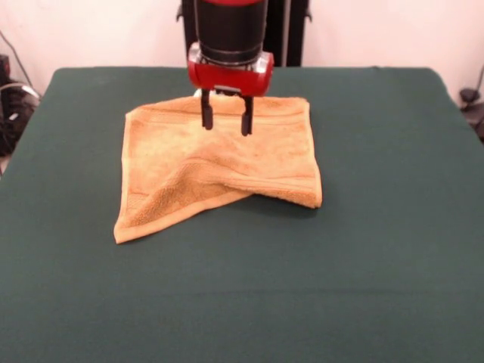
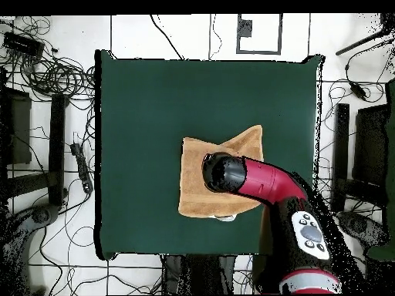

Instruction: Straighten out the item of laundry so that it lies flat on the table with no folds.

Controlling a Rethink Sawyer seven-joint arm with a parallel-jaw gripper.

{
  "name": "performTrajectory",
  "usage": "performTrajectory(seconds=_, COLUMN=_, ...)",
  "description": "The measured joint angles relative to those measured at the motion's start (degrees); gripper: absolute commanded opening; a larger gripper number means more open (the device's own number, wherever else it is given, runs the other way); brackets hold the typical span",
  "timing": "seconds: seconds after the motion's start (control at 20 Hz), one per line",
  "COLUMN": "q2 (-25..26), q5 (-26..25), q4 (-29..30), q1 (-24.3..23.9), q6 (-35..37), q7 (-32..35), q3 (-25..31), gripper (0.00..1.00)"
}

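Observation:
The golden-orange towel [image 1: 212, 166] lies on the dark green table [image 1: 378, 249], toward its far middle. Its near right part is folded over, which leaves a diagonal fold line and a raised flap at the right [image 1: 291, 189]. A woven band runs along its far edge. My gripper [image 1: 226, 121] hangs above the towel's far middle with its two black fingers [image 1: 206, 113] apart and empty, tips well clear of the cloth. In the overhead view the towel [image 2: 202, 166] shows with one corner pointing up right, and the arm [image 2: 254, 179] covers its lower right part; the gripper is hidden under the arm.
The table's far edge [image 1: 363, 69] lies close behind the towel. The robot's pedestal stands beyond it. Cables and equipment lie on the floor around the table [image 2: 54, 77].

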Motion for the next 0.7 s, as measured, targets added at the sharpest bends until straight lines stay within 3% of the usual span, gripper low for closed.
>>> performTrajectory(seconds=0.7, q2=8.3, q5=-1.0, q4=-2.1, q1=0.4, q6=0.0, q7=0.0, q3=-1.6, gripper=1.0)
